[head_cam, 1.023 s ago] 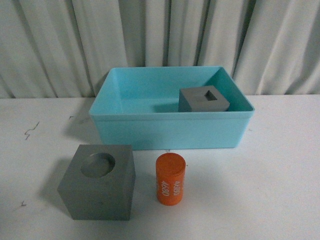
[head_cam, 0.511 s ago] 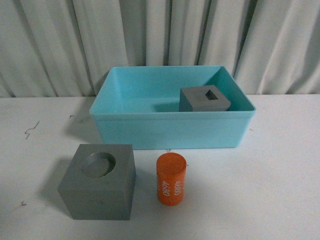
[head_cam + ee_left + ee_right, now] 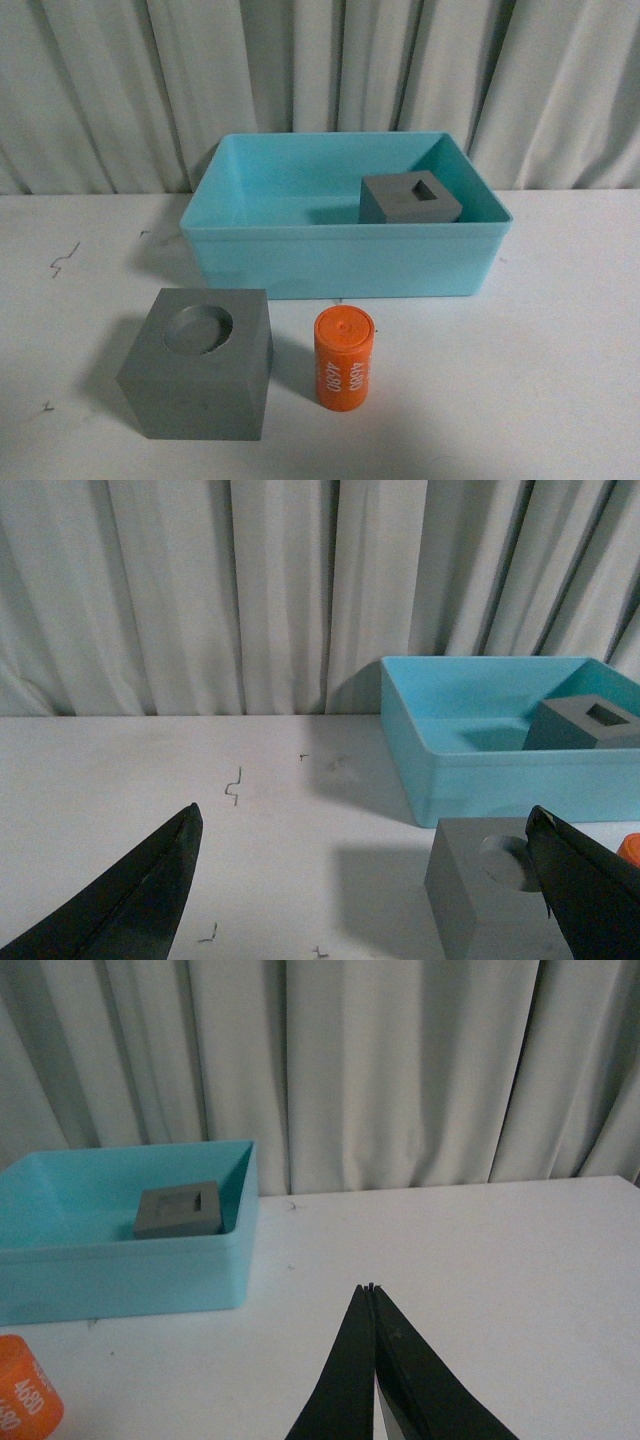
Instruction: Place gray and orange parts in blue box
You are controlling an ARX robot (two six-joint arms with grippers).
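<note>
Cube with round recess (image 3: 200, 360) and orange cylinder (image 3: 344, 358) stand on worktop (image 3: 560, 380), near side of blue box (image 3: 340, 262); square-hole cube (image 3: 410, 198) inside it. Left jaws spread, right jaws pressed together; we'd clamp the cube's flat sides squarely.

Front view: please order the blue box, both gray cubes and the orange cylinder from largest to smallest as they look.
1. blue box
2. gray cube with round recess
3. gray cube with square hole and orange cylinder: look alike; the cube sits farther away, partly hidden.
</note>
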